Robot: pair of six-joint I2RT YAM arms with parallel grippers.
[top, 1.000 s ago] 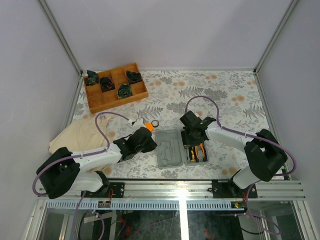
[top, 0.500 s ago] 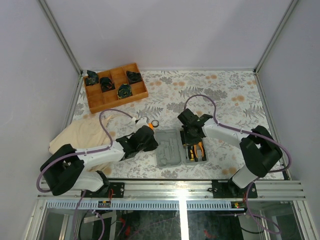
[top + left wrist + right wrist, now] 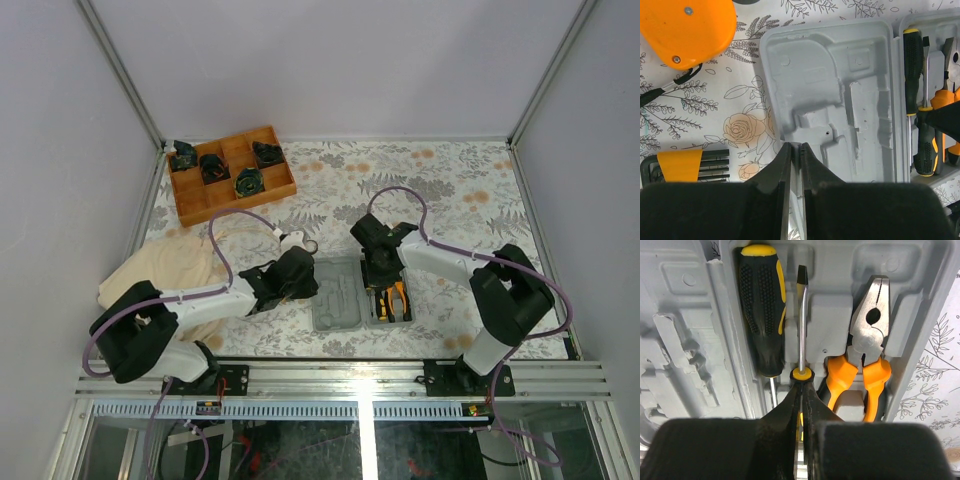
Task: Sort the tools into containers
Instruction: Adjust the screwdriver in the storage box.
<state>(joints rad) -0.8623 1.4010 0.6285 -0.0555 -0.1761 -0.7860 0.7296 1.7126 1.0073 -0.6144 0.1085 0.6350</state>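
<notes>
- The left claw (image 3: 796,146) is pinched narrow, its two fingers all but touching, and the grey case's thin rim shows between them. Its tips lie over the near rim of the grey case (image 3: 835,100).
- Straight ahead of that claw is the case's left half with its moulded hollows.
- Ahead and to the left of the left claw, the orange tape measure (image 3: 687,27) lies on the flowered desk (image 3: 747,127), apart from the case. Its black strap trails off to the claw's left.
- Just left of the left claw's fingers, a black holder with an orange label (image 3: 682,165) lies on the desk.
- The right claw (image 3: 801,382) is closed tight, its tips meeting at the yellow collar of the slim screwdriver (image 3: 801,373). That tool's shaft runs straight ahead of the claw in the case's right half. Whether the tips press on it cannot be told.
- Just left of the right claw, the second screwdriver (image 3: 760,315) lies in the next slot, with its black-and-yellow handle ahead.
- Just right of the right claw, the orange-handled pliers (image 3: 865,355) sit in their own recess, nose pointing ahead.
- From above, the two claws face each other across the case.
- The small black ring (image 3: 312,245) lies on the desk just beyond the left claw.
- The wooden tray (image 3: 230,175) is well apart from both claws, and the beige cloth (image 3: 165,270) lies behind the left claw.
</notes>
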